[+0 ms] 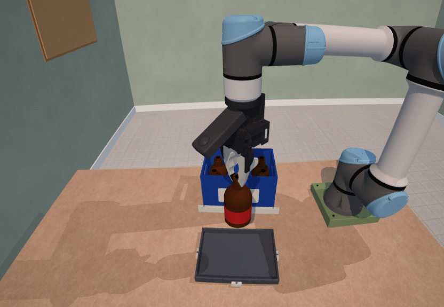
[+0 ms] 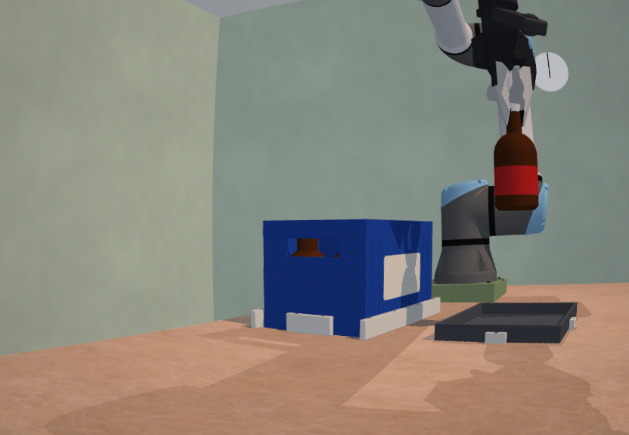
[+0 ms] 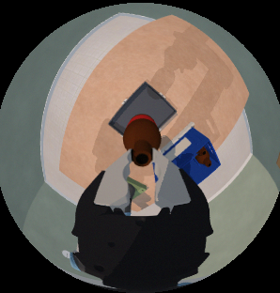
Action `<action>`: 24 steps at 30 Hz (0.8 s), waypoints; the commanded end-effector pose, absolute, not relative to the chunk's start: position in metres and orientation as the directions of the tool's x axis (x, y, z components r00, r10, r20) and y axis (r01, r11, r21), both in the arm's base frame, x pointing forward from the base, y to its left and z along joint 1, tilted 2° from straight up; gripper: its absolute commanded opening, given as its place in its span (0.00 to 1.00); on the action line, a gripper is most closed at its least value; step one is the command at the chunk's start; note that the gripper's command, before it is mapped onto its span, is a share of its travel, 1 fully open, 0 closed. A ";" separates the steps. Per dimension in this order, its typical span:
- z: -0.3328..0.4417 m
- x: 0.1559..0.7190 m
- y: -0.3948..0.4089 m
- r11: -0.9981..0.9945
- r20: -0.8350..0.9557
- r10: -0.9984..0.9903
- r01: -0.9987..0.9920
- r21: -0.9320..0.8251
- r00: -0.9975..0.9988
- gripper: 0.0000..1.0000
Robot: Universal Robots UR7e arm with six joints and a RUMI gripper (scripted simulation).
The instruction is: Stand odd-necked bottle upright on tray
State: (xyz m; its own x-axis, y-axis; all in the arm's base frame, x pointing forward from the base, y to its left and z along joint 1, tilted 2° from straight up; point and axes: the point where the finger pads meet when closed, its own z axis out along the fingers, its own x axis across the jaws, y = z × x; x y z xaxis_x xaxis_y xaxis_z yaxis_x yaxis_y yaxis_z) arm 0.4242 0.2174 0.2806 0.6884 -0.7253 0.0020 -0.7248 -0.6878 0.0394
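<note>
My gripper (image 1: 235, 175) is shut on the neck of a brown bottle with a red label (image 1: 237, 205). The bottle hangs upright, high in the air. In the side view the gripper (image 2: 514, 107) holds the bottle (image 2: 515, 169) well above the dark grey tray (image 2: 506, 321). The tray (image 1: 237, 255) lies on the table in front of the blue crate. Several other brown bottles (image 1: 216, 166) stand in the crate. In the wrist view the bottle (image 3: 142, 136) hangs over the near edge of the tray (image 3: 143, 108), with the crate (image 3: 195, 154) to the right.
The arm's base (image 1: 355, 192) stands on a green plate to the right of the crate. White blocks (image 2: 308, 323) lie against the foot of the crate, and small white blocks (image 1: 235, 283) against the tray's rim.
</note>
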 end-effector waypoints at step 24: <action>0.273 0.424 0.217 -0.688 0.003 -0.725 -0.725 0.038 0.688 0.00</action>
State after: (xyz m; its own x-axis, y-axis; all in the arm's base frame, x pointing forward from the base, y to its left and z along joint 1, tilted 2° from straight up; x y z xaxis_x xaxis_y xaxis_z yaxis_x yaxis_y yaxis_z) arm 0.4241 0.2172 0.2762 0.6884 -0.7253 0.0020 -0.7248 -0.6878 0.0395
